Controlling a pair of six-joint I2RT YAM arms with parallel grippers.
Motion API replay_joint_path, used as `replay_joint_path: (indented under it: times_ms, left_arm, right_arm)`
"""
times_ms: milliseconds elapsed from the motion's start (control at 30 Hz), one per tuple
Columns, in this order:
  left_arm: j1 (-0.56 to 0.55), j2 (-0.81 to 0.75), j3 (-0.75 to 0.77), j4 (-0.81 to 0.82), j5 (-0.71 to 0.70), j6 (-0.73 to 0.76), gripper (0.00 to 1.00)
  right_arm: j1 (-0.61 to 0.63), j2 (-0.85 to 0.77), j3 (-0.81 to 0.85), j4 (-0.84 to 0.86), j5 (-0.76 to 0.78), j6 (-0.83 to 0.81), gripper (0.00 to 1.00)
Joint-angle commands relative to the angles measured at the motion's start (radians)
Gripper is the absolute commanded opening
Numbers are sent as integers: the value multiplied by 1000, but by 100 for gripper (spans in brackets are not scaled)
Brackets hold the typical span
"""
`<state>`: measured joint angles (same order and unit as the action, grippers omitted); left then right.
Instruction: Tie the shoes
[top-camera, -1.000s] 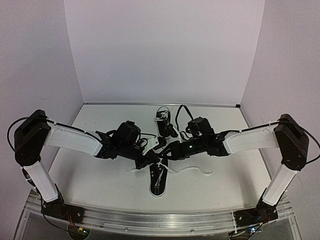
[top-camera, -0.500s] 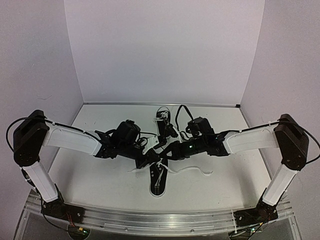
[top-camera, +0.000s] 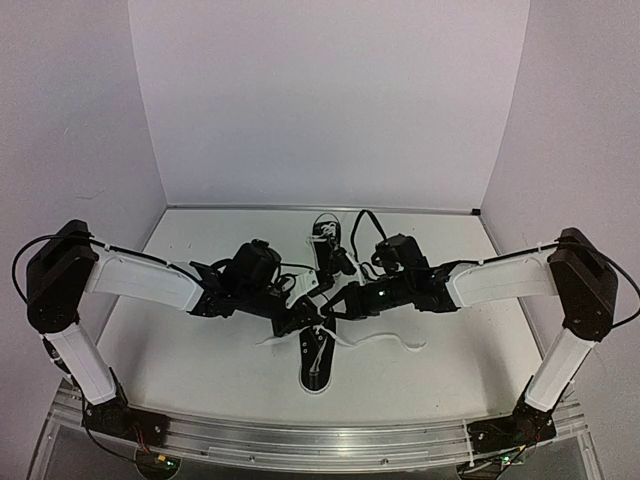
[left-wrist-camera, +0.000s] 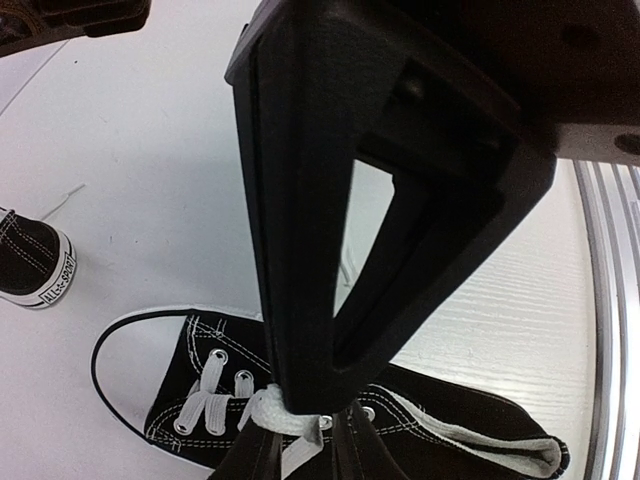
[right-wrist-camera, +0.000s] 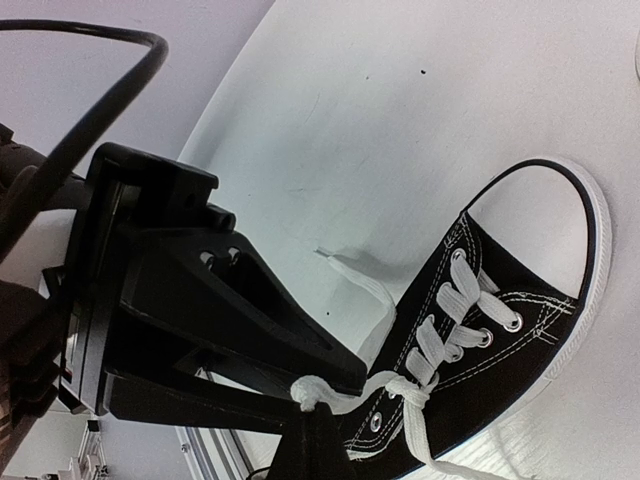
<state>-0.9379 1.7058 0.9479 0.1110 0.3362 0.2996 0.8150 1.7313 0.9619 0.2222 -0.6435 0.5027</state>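
The near black shoe (top-camera: 316, 365) lies on the white table with its toe towards the arms. It also shows in the left wrist view (left-wrist-camera: 180, 385) and the right wrist view (right-wrist-camera: 500, 350). The second shoe (top-camera: 326, 240) stands at the back, and its heel shows in the left wrist view (left-wrist-camera: 25, 265). Both grippers meet over the near shoe's lacing. My left gripper (top-camera: 303, 318) (left-wrist-camera: 300, 445) is open around a white lace strand (left-wrist-camera: 265, 415). My right gripper (top-camera: 330, 308) (right-wrist-camera: 322, 415) is shut on the bunched lace (right-wrist-camera: 315, 388) beside the left fingertips. Loose lace ends (top-camera: 385, 340) trail on the table.
White walls close in the table on three sides. A metal rail (top-camera: 320, 440) runs along the front edge. A black cable (right-wrist-camera: 90, 110) loops over the right wrist. One free lace end (right-wrist-camera: 365, 295) lies left of the shoe.
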Motion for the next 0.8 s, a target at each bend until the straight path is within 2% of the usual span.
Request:
replay_joint_path:
  times_ms: [0,433,567,767]
  left_arm:
    - [-1,-34,5,47,-4,-12,21]
    - [13,7,25,46,2,-3,38]
    - [22,18,27,52,31,-3,38]
    - [36,44,35,68,66,-3,33]
  right_arm:
    - [7,-35,14,23,17,-9,0]
    - [6,-50,6,22,31,-10,0]
    - [6,-52,5,22,34,-9,0]
    - [6,-52,5,20,41,-7,0]
